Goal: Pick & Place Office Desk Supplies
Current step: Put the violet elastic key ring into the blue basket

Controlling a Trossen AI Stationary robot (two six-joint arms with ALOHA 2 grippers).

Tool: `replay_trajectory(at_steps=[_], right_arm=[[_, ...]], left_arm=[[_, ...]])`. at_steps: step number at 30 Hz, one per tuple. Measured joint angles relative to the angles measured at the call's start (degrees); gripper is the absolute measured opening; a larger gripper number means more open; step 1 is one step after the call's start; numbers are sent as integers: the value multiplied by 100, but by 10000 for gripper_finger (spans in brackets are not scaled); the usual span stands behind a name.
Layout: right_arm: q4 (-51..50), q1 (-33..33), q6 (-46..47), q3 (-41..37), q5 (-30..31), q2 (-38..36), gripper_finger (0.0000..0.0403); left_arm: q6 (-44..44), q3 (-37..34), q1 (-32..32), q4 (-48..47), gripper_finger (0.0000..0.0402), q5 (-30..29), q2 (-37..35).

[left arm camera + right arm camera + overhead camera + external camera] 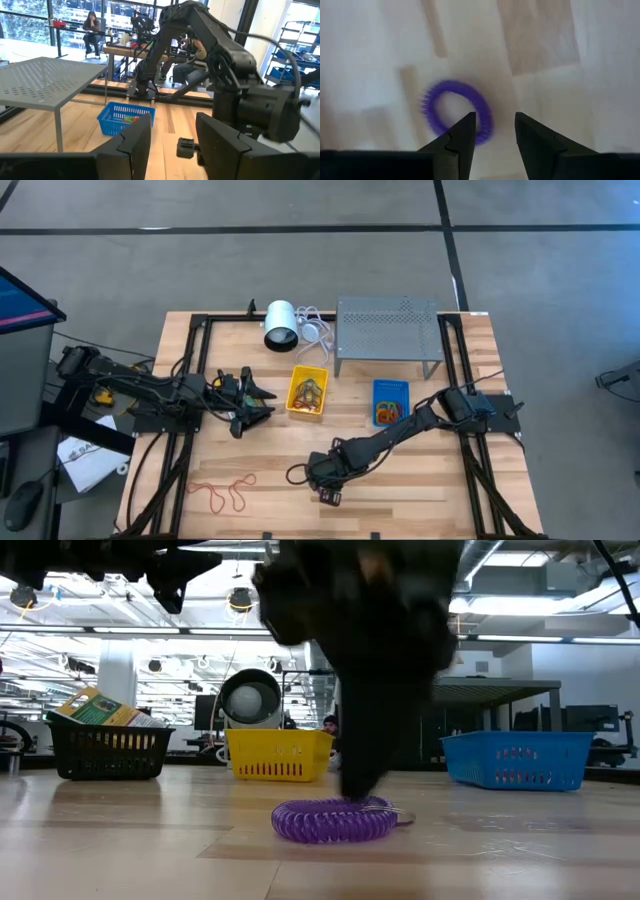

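Bench (420, 480) planks carry everything here, with a grey perforated stand (388, 326) at the far edge and a white cylinder (280, 326) with its cable beside it. No brand or writing can be read on any item. Next in size come three bins: a black bin (108, 751) holding tilted green-and-yellow packets (98, 708), a yellow bin (308, 393) with tangled coloured bands inside, and a blue bin (390, 402) with orange and red loops in it. Red rubber bands (222, 491) lie loose near the front left corner. Right jaws (493, 131) stand apart, poised low over a purple coiled ring (456, 113) lying flat on the bench, one tip over its rim. Left jaws (171, 140) hang apart and empty beside the yellow bin.
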Motion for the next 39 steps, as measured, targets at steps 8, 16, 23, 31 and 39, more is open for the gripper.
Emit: replay_trajectory(at_steps=[8,16,23,31,39], right_arm=[[84,77,115,-81,-146,92,132],[68,112,135,-117,-82,144,109],[-78,103,10,-119,-87,226,13],[-296,92,23,-129,-77,136,4],[-1053,155,-5,182,272,163,1]], left_arm=[[0,0,0,-7,152,0,0],[0,0,0,-4,152,2,0],[0,0,0,-7,152,2,0],[0,0,0,-9,152,2,0],[0,0,0,-28,152,2,0]])
